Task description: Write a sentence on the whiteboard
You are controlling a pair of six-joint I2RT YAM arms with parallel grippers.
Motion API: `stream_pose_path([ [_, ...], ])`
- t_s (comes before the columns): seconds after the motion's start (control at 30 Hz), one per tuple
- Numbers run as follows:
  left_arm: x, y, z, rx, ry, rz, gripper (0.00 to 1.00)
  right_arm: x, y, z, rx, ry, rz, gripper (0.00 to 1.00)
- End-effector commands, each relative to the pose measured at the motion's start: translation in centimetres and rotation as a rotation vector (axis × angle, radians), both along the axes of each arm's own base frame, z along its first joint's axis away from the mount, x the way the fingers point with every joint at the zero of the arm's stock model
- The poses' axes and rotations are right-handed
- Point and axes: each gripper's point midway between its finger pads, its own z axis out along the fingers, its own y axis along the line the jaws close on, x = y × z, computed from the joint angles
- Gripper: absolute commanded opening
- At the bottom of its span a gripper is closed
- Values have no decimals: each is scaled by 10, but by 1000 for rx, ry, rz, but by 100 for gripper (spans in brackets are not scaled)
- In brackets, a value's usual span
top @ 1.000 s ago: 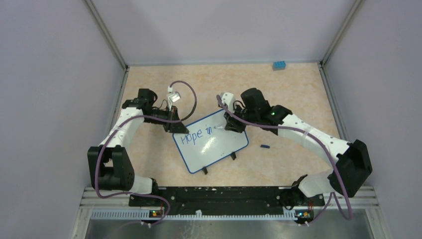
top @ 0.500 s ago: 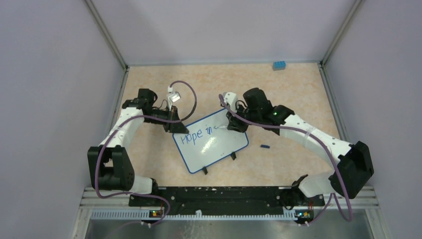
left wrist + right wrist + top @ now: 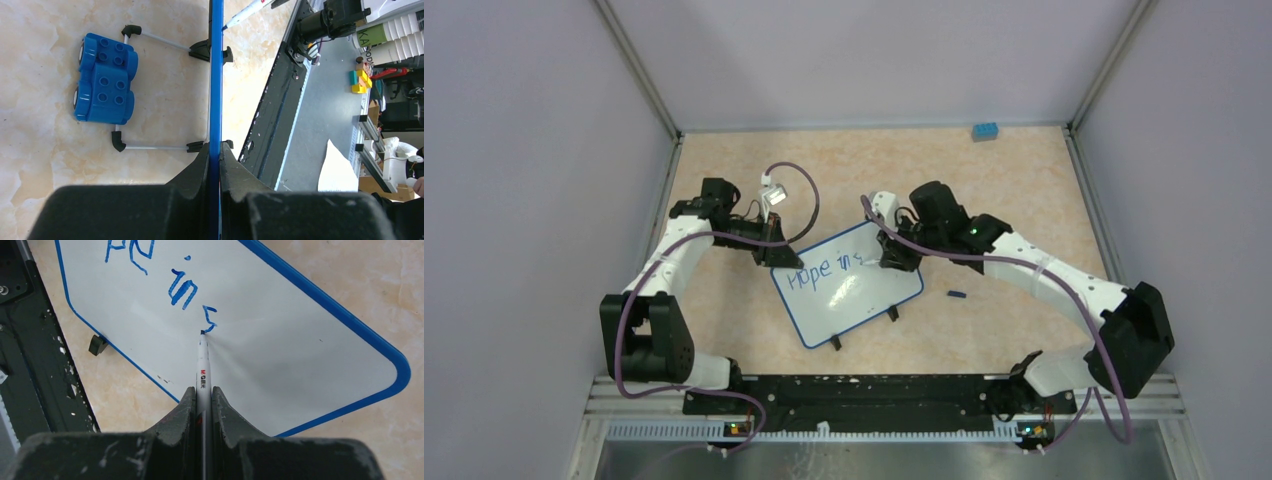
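At the middle of the bench (image 3: 724,180), the whiteboard (image 3: 864,295) is sitting askew, showing blue writing (image 3: 822,272) reading "Hope in s". The right fingers (image 3: 186,407) are pinching a white marker (image 3: 202,360) labelled "M&G" in red, its tip touching the last stroke. The left fingers (image 3: 199,167) are clamping the board's blue rim.

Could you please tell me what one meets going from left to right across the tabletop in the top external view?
left gripper → whiteboard → small dark piece → blue brick
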Motion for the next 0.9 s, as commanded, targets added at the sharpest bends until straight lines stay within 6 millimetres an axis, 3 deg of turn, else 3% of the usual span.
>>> stream_pose_path([
  [0.0, -2, -1, 3, 3, -18, 2, 0, -5, 13, 1, 21, -7, 35, 0],
  [0.3, -2, 0, 3, 4, -18, 3, 0, -3, 25, 28, 78, -39, 56, 0],
  [0.53, -3, -1, 3, 2, -19, 3, 0, 6, 12, 54, 136, -61, 25, 0],
  [0.87, -2, -1, 4, 3, -20, 3, 0, 21, 4, 48, 112, -71, -11, 0],
])
